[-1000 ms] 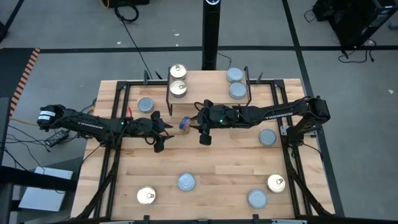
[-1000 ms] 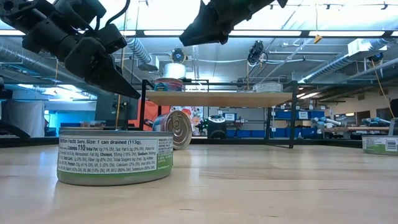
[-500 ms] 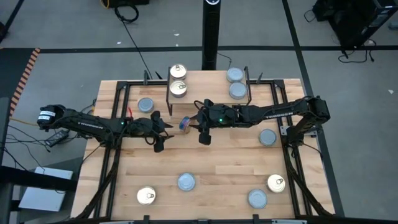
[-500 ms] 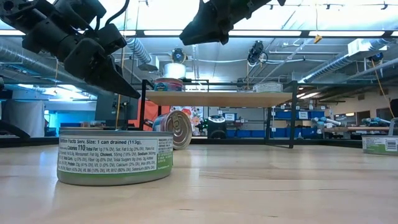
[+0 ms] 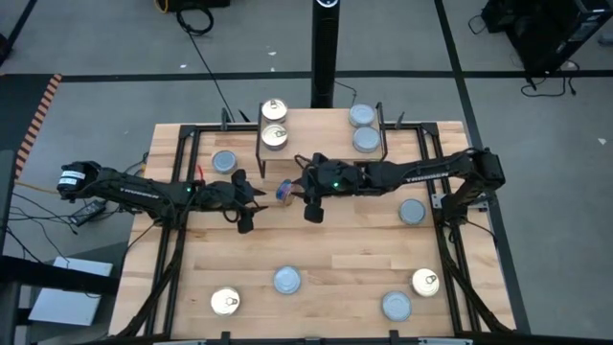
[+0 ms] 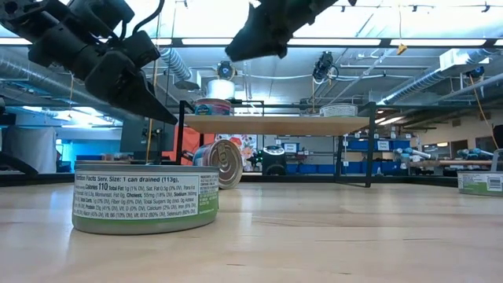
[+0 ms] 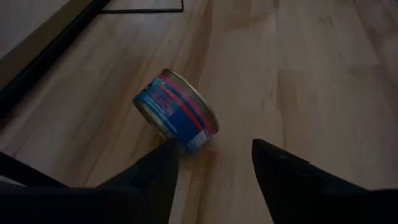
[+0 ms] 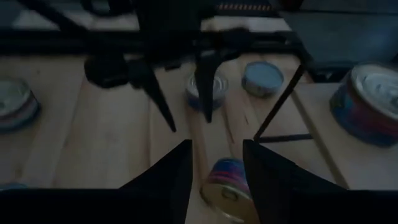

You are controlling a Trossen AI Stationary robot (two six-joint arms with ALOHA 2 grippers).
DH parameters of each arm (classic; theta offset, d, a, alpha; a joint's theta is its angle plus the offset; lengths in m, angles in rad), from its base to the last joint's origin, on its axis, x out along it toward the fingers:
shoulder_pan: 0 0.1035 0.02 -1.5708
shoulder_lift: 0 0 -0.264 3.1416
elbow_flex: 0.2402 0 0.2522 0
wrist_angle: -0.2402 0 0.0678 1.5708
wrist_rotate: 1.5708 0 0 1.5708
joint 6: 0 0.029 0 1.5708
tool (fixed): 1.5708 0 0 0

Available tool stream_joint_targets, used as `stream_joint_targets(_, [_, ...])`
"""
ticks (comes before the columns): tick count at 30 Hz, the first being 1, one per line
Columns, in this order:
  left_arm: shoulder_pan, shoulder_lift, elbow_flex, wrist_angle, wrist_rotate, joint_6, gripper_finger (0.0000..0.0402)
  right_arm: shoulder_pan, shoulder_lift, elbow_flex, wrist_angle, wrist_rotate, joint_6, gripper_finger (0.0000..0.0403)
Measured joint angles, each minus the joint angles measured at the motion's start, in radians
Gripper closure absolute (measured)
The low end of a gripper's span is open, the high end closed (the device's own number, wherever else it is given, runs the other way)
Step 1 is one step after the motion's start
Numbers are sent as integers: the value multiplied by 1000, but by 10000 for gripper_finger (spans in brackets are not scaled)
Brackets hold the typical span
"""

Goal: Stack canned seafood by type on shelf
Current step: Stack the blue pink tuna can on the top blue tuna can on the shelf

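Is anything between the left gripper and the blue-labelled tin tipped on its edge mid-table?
Nothing visible. The left gripper is open with bare wooden tabletop between its fingers and the tilted blue-and-red tin. The right gripper hovers close on the tin's other side.

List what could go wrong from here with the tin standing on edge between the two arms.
The blue tin stands tilted on its rim, so a nudge may roll it away or tip it. The left gripper and right gripper both hang close above it, jaws open, and risk colliding if both reach.
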Motion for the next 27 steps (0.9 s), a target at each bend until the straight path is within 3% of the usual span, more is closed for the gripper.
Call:
stream_joint_targets(8, [0, -22, -61, 131, -39, 2, 215, 7, 168, 229, -254, 1, -108, 246])
stream_joint_targets(13, [0, -66, -64, 108, -48, 4, 216, 16, 249, 374, -391, 0, -188, 220])
stream_joint_targets(20, [0, -120, -95, 106, -58, 33, 216, 11, 342, 404, -397, -25, -277, 162])
stream_joint_targets(27, [-1, -138, -139, 129, -44, 24, 216, -23, 369, 403, -410, -39, -512, 125])
